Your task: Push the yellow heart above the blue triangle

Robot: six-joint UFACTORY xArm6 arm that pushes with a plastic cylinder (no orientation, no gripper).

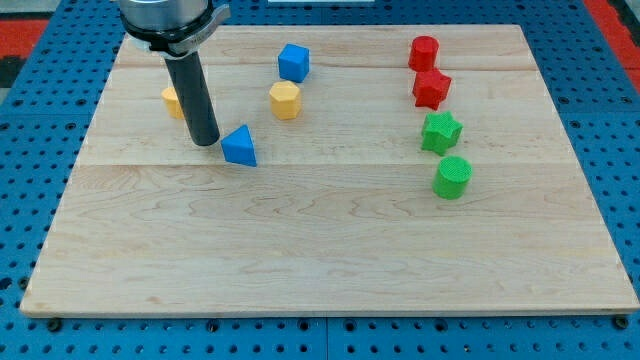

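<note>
A yellow block, likely the yellow heart, sits at the view's upper left, partly hidden behind my rod. The blue triangle lies to its lower right. My tip rests on the board just left of the blue triangle and just below and right of the yellow block. A second yellow block, hexagon-like, stands above and right of the triangle.
A blue cube is near the top centre. On the right stand a red cylinder-like block, a red star, a green star and a green cylinder. The wooden board ends on a blue pegboard.
</note>
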